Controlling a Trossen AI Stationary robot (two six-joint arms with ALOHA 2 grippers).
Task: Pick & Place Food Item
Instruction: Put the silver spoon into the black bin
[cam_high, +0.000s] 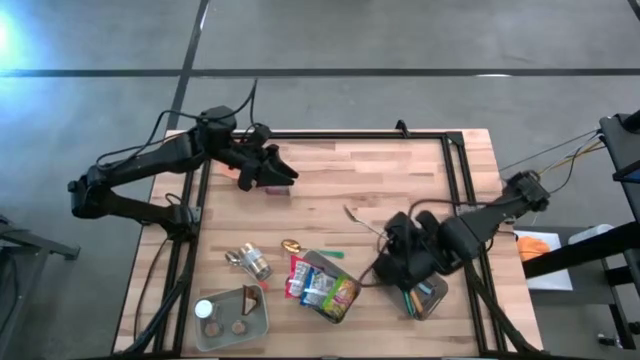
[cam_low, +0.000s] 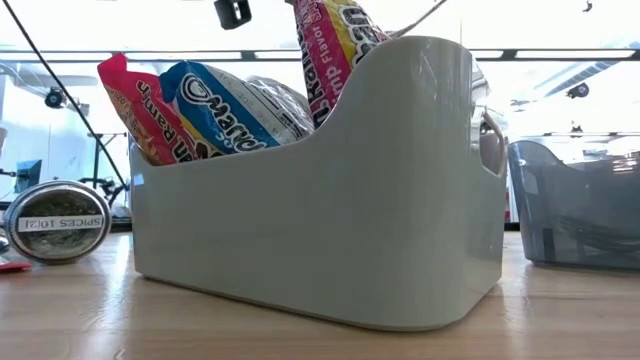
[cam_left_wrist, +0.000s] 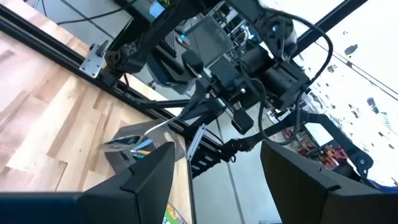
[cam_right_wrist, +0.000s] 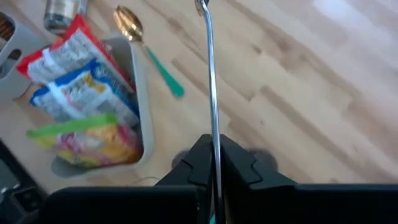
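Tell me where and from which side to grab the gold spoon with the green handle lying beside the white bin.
Grip the gold spoon at mid-handle, coming straight down from above. It lies flat on the table, so only a top pinch across the thin green handle fits. The bowl end lies near the white bin; the handle's far end has bare wood around it.

High view: straight down from above, taking in the whole wooden table (cam_high: 330, 190) and both arms.
Low view: at tabletop height, facing level across the wood, very near the white bin (cam_low: 330, 200) of snack packets (cam_low: 225, 105) — fills most of the picture.
Left wrist view: tilted, looking across the table toward the right arm (cam_left_wrist: 249, 62) and the room beyond.
Right wrist view: angled down at the tabletop from near.
Shared: white bin and snack packets — in high, low and right wrist views.
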